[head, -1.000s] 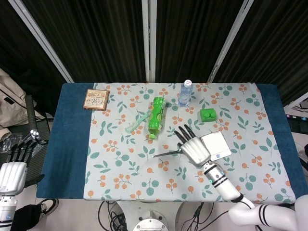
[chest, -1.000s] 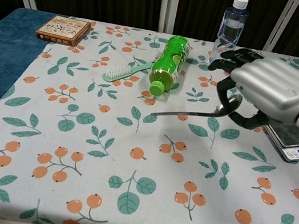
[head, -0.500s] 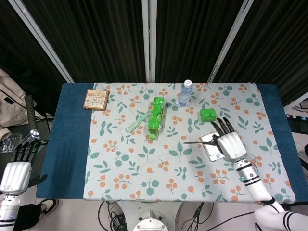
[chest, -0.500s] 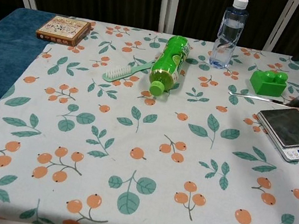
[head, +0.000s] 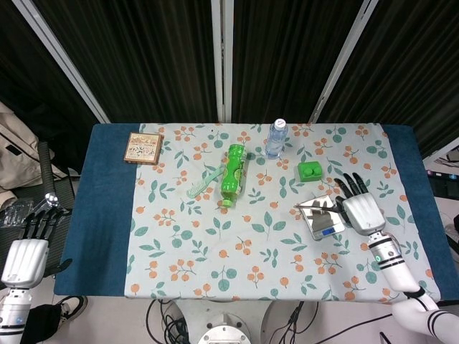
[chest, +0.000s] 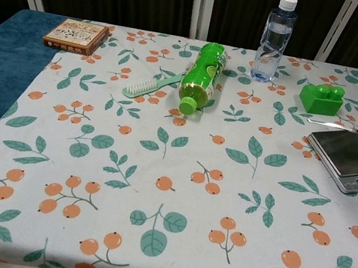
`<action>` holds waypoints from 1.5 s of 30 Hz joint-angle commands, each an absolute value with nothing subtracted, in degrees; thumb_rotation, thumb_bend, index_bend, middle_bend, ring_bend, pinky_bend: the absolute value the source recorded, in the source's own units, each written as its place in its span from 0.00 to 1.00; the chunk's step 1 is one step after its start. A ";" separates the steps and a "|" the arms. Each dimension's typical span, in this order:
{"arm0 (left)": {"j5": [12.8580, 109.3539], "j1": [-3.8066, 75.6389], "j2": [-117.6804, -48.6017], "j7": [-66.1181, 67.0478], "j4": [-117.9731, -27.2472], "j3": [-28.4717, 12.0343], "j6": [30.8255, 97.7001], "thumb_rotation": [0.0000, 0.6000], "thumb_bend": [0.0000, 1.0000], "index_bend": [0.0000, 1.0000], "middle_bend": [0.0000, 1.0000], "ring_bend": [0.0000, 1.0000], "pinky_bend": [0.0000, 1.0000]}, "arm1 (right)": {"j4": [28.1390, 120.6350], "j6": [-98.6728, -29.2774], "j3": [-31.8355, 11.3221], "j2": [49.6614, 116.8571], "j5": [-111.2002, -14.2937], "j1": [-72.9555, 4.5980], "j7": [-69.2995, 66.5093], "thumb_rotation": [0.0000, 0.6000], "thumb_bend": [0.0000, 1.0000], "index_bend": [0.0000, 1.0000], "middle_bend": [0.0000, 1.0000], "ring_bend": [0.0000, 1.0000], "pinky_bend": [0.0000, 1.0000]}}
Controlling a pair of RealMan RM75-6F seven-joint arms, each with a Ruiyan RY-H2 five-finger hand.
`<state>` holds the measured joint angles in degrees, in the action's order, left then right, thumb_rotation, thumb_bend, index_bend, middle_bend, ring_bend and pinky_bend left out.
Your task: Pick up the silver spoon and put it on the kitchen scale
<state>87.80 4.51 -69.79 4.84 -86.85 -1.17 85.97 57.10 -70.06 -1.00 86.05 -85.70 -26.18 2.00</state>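
Nearest you, your left hand (head: 23, 251) hangs off the table's left edge beside the blue cloth (head: 107, 208), palm back toward the camera, fingers straight and slightly apart with nothing in them; the chest view does not show it. On your right, over the floral tablecloth (chest: 155, 192), your right hand (head: 361, 208) sits just to the right of the kitchen scale (chest: 349, 158), with its dark fingers (head: 351, 185) pointing away from you. It grasps the silver spoon (head: 313, 206) by the bowl end, and the thin handle runs out to the left, level, above the scale's far part; from the head view you cannot tell whether the spoon touches the platform. In the chest view only dark fingertips show at the right edge, with the spoon's handle just beyond the far edge of the steel platform, whose blue display faces you. Just past the scale stands a green toy brick (chest: 322, 99). Further left, near the middle of the cloth, a green drink bottle (chest: 201, 77) lies on its side, cap toward you, with a mint-green hairbrush (chest: 151, 85) just beside it on its left. Beyond them a clear water bottle (chest: 275, 39) stands upright near the far edge, and a small patterned box (chest: 76, 35) lies at the far left, where the floral cloth meets the blue one.
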 commanded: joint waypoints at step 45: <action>87.48 4.23 -69.74 5.41 -86.99 -1.01 86.20 1.00 0.03 0.03 0.03 0.00 0.00 | 58.15 -67.71 -0.99 84.88 -87.35 -25.68 0.76 1.00 0.22 0.39 0.07 0.00 0.00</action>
<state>87.46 4.24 -69.76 5.41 -86.97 -1.00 86.19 57.45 -66.96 -0.92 85.52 -87.04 -26.01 1.04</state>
